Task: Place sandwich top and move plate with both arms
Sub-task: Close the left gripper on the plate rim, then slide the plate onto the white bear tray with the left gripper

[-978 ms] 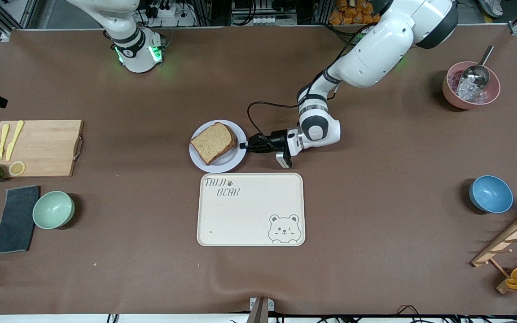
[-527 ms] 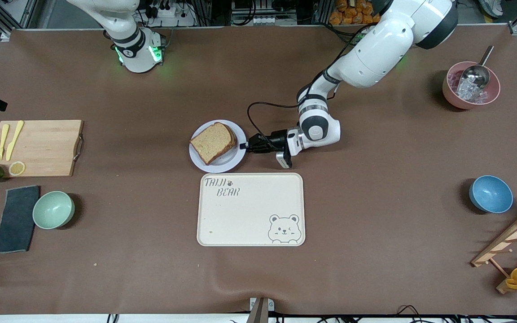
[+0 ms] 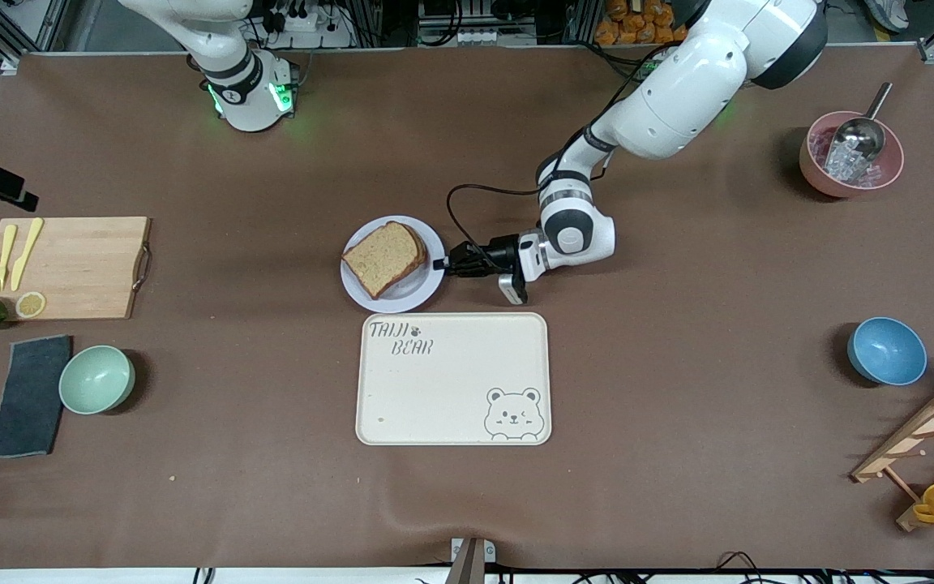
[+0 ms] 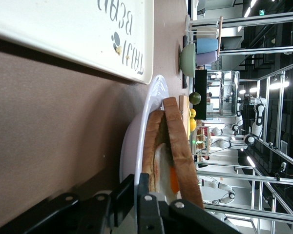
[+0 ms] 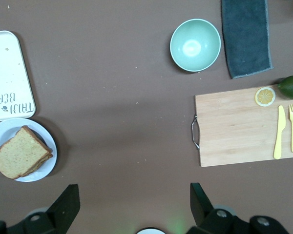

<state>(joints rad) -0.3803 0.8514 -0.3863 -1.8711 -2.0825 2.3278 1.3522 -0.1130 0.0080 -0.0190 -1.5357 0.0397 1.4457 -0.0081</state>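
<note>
Left pincer [image 3: 439,264] clamps the plate [image 3: 370,296] rim at frame centre; sandwich top [image 3: 382,257] placed, plate unmoved; right pincer [image 5: 134,204] waits, spread.

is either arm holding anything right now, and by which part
The left end effector is shut on the plate, gripping its rim on the side toward the left arm's end of the table. The right end effector, high over the table, is open and holds nothing.

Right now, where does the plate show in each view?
Front view: plate mid-table, just farther than the cream tray.
Left wrist view: plate seen edge-on, close up.
Right wrist view: plate at the picture's edge.
Shared landmark: the tray's lettered corner beside it.
</note>
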